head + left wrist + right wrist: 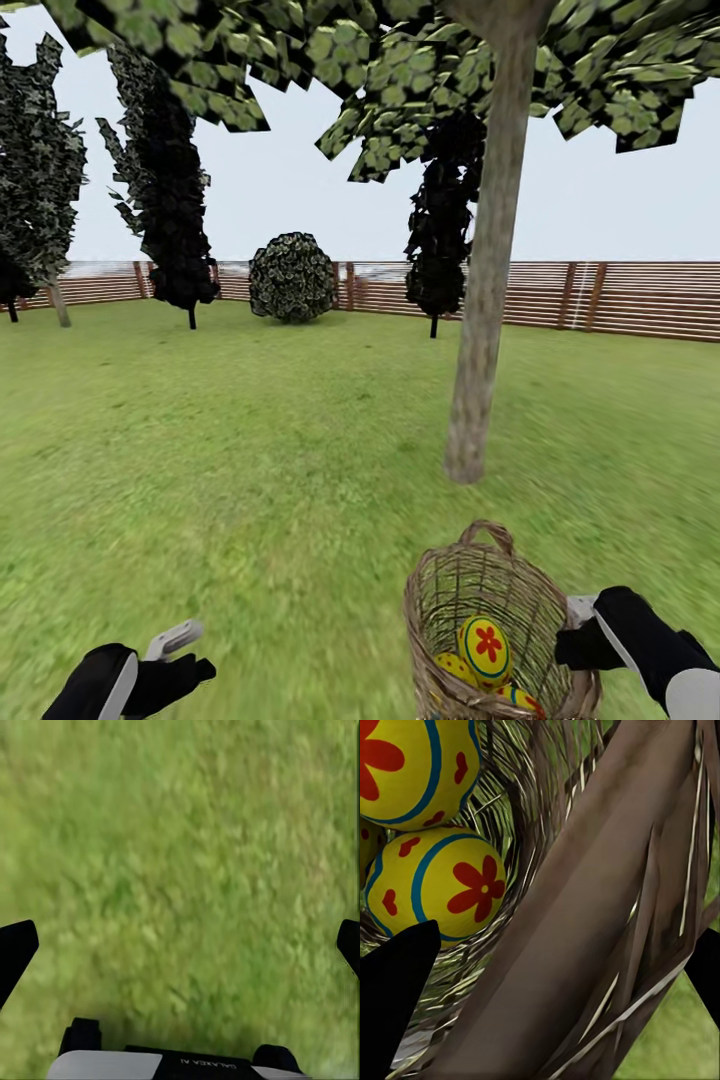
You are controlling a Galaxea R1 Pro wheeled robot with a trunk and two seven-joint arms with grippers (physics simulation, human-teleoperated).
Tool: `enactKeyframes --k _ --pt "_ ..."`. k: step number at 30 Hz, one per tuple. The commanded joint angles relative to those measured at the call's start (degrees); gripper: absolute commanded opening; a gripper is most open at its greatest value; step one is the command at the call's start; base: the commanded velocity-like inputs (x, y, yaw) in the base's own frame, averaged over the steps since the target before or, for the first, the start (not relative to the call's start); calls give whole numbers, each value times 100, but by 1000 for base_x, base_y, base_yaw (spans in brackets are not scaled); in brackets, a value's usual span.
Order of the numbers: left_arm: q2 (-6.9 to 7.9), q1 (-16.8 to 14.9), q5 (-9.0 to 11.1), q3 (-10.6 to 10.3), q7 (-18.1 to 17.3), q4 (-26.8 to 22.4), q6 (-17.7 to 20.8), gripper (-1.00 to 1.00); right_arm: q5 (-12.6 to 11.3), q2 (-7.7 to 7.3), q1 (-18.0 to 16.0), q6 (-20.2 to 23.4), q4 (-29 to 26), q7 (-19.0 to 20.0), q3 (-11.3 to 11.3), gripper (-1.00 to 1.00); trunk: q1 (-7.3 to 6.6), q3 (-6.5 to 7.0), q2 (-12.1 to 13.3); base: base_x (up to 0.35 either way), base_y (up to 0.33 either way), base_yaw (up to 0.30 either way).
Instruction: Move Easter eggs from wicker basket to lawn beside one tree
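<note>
Lawn (pixel 250 470) wide, tree (pixel 485 300) with bare trunk straight ahead, near. Fence (pixel 620 295), dark cypresses and round bush (pixel 292 277) far back, nothing blocking. Wicker basket (pixel 490 610) held up just short of the trunk, right gripper (pixel 547 967) clamped across its rim (one finger inside, one outside). Easter eggs (pixel 484 648) all inside. Left gripper (pixel 180 952) spread wide, empty, over grass. Best next: set basket down level by the trunk, then lift eggs out singly.
</note>
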Motion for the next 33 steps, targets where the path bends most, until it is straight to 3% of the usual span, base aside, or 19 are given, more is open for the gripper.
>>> enactKeyframes --k 1,8,11,15,33 --pt "-2 -4 42 13 -2 -8 38 100 68 -32 -4 13 -14 39 30 -100 4 -8 -5 339 0 0" --pt "-37 -4 35 13 1 41 38 100 33 -68 -4 -132 -18 48 40 -100 4 -8 -5 338 0 0" --pt "-62 -4 39 13 -3 33 38 100 39 -167 -4 -134 6 53 36 -100 4 -8 -5 338 0 0" --pt "-47 -4 57 16 -6 3 43 100 23 -71 -4 -120 -8 57 49 -100 4 -8 -5 335 0 0" --pt "-73 -4 50 13 2 12 30 100 53 -62 -4 -101 -34 48 38 -100 4 -8 -5 333 0 0"
